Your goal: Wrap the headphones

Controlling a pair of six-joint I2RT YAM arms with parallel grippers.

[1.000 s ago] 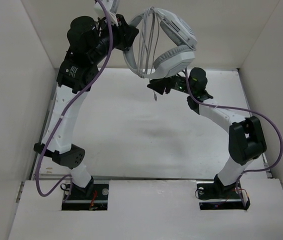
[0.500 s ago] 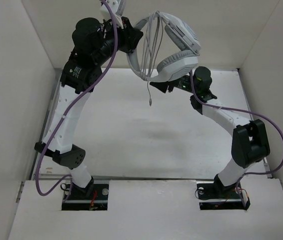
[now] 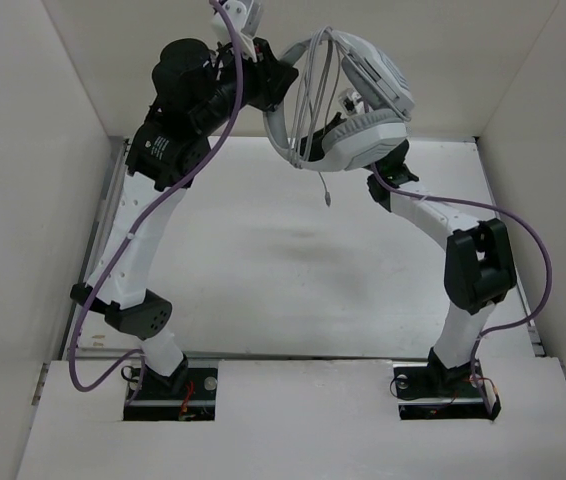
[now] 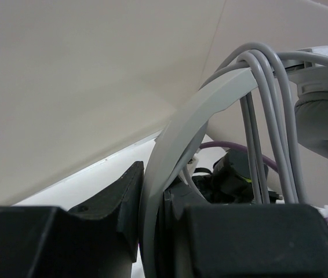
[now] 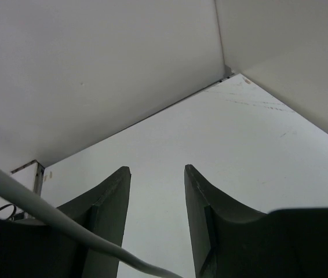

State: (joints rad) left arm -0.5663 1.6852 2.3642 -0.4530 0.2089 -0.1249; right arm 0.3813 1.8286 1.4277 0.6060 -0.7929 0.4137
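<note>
1. Desk [image 3: 263,270]: a white surface that fills the lower and middle of the top view. Nothing of the task is resting on it.
2. Plug [image 3: 328,201]: it hangs free on a short tail of cord [image 4: 268,127] at centre frame, below the headphones and apart from the desk.
3. Right claw [image 5: 157,191]: released, fingers spread with nothing between them. One strand of cord crosses the lower left of its wrist view, in front of a finger. In the top view the claw is mostly hidden under the lower earcup [image 3: 368,135].
4. Left claw [image 4: 152,200]: clenched on the headband [image 4: 210,95] and holding it aloft at upper centre.
5. Headphones [image 3: 363,100]: held in the air at upper centre, just right of the left claw. Several cord loops are laid side by side over the headband.
6. Progress, as judged: most of the cord is wound. The loose tail and plug remain to be taken up or tucked, and the set is not yet put down.
7. Edges: the back wall [image 3: 443,50] stands close behind the headphones, so little room is left upward. Side walls [image 3: 23,200] flank the desk. Open room lies toward the lower centre of the frame.
</note>
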